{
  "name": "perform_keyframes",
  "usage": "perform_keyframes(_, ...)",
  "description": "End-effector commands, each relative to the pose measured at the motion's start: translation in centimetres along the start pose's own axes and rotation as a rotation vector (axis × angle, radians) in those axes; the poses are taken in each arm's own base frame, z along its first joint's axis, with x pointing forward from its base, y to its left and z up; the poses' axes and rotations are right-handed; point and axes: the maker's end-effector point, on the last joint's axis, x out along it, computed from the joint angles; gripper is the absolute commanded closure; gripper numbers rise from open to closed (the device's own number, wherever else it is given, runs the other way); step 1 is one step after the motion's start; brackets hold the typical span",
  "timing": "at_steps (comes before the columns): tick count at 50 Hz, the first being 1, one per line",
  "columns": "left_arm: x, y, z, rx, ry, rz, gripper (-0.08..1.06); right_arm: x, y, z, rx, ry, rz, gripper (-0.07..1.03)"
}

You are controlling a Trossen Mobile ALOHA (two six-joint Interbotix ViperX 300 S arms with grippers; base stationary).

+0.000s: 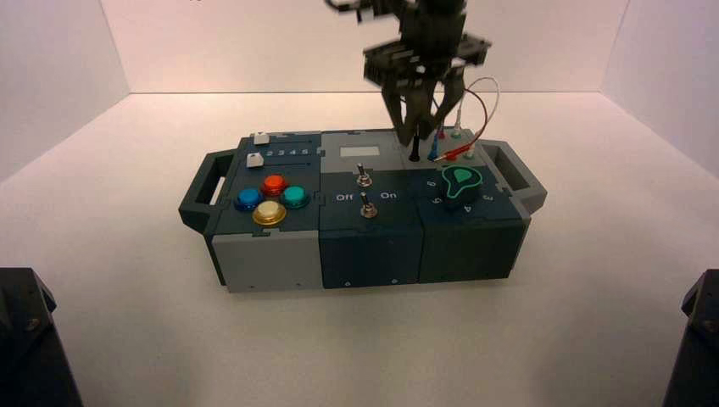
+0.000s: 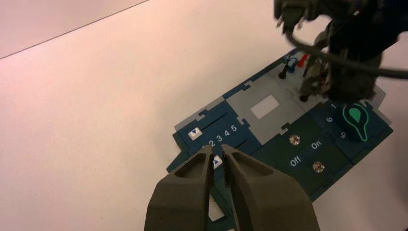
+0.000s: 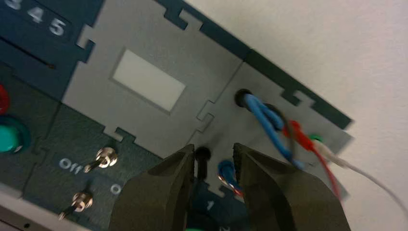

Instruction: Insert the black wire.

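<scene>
The black wire's plug [image 3: 203,156] stands upright in a socket on the grey panel [image 3: 219,120] at the box's back right, also seen as the small black plug [image 1: 414,154]. My right gripper [image 3: 214,147] hangs just above it, open, one finger on each side of the plug and neither closed on it; from above, the right gripper [image 1: 415,140] points straight down at the panel. My left gripper [image 2: 217,148] hovers off the box's left side, over the sliders, its fingers almost together with nothing between them.
A blue plug [image 3: 225,169] sits right beside the black one. Blue wires [image 3: 262,113], a red plug [image 3: 298,134] and a white wire [image 3: 356,168] crowd the same panel. Two toggle switches [image 1: 365,191], a green knob [image 1: 460,181] and coloured buttons [image 1: 271,199] lie nearer the front.
</scene>
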Motion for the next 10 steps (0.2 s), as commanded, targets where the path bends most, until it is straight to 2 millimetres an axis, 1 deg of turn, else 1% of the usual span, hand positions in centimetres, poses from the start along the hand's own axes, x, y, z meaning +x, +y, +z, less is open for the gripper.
perform_keyframes(1,-0.39,0.2,1.13,0.004,-0.029,0.006,0.85,-3.09,-0.24,1.44,0.006,-0.071,-0.002,0.52)
perform_keyframes(6,-0.3,0.32,1.11,0.0,-0.024,0.009,0.85,-3.43,-0.19,1.49,0.009,-0.061,0.001,0.52)
perform_keyframes(10,-0.19,0.37,1.05,-0.001,-0.02,0.01,0.85,-3.31,-0.07,1.29,0.015,-0.032,0.007,0.52)
